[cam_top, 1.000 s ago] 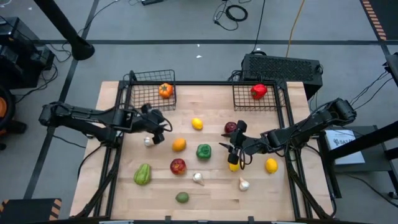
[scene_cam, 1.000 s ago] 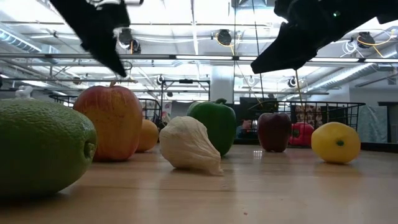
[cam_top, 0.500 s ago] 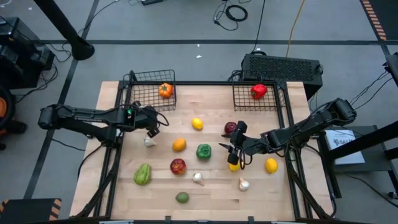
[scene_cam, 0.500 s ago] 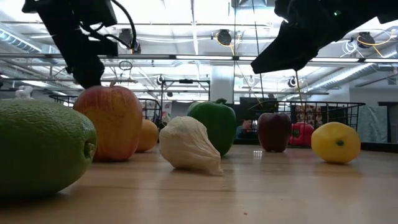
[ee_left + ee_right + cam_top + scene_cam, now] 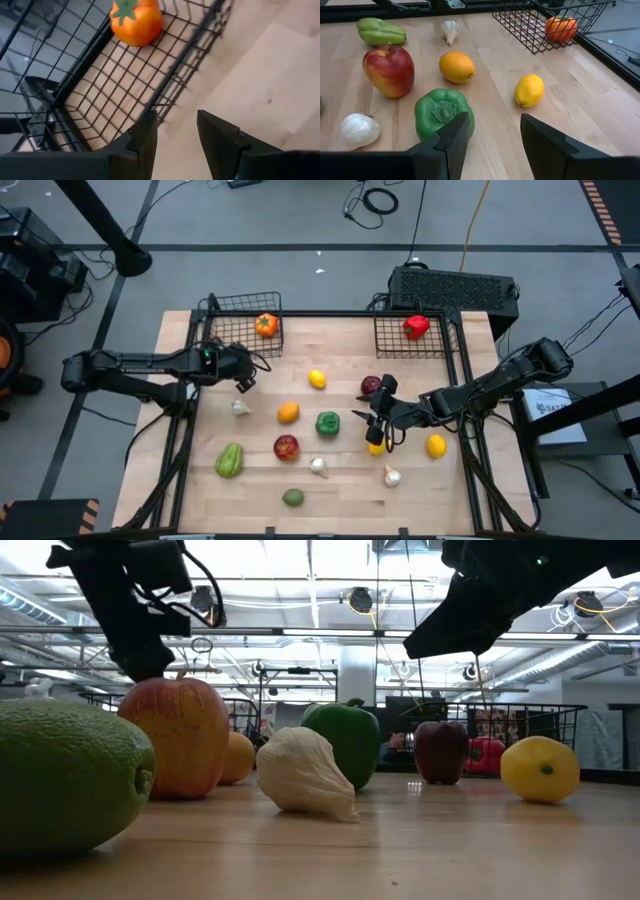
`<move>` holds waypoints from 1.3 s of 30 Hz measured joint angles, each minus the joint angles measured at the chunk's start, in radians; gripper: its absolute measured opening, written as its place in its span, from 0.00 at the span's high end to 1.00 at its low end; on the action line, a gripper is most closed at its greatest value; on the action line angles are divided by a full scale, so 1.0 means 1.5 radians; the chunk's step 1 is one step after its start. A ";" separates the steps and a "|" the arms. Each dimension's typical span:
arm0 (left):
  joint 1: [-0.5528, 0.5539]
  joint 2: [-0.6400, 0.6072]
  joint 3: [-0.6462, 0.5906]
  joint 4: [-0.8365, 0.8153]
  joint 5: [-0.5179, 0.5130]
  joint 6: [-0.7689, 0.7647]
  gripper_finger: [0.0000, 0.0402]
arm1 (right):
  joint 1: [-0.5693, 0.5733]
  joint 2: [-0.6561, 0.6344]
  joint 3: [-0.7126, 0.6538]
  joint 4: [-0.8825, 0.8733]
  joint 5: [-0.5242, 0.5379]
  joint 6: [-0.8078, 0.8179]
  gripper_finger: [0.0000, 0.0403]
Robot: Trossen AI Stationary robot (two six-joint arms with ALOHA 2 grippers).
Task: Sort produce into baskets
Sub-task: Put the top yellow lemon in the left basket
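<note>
My left gripper is open and empty, just off the near edge of the left wire basket. That basket holds an orange tomato. My right gripper is open and empty, well above the table's middle right, next to a yellow fruit. The right basket holds a red pepper. Loose on the wood lie a lemon, an orange, a green pepper, a red apple, a dark red apple and a garlic bulb.
A long green pepper, a lime, two more garlic bulbs and another lemon lie toward the near edge. A black vented box stands behind the right basket. Dark frame rails run along the table's sides.
My left gripper has gone from over the garlic bulb toward the table's left and far edges, up to the left basket's near edge. My right gripper and the produce have kept still.
</note>
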 joint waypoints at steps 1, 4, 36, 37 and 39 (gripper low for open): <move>0.005 0.000 0.000 -0.001 -0.004 0.000 0.63 | 0.000 0.000 0.000 0.000 0.000 0.000 0.58; 0.019 0.000 -0.001 -0.008 -0.019 -0.001 0.63 | 0.000 0.000 0.000 0.000 0.000 0.000 0.58; -0.093 -0.068 0.075 0.041 0.105 0.051 0.63 | -0.137 0.079 0.165 0.015 -0.008 -0.096 0.58; -0.095 -0.068 0.075 0.042 0.106 0.051 0.63 | -0.151 0.095 0.179 0.014 -0.022 -0.101 0.58; -0.098 -0.067 0.075 0.044 0.107 0.050 0.63 | -0.174 0.121 0.201 0.009 -0.052 -0.104 0.58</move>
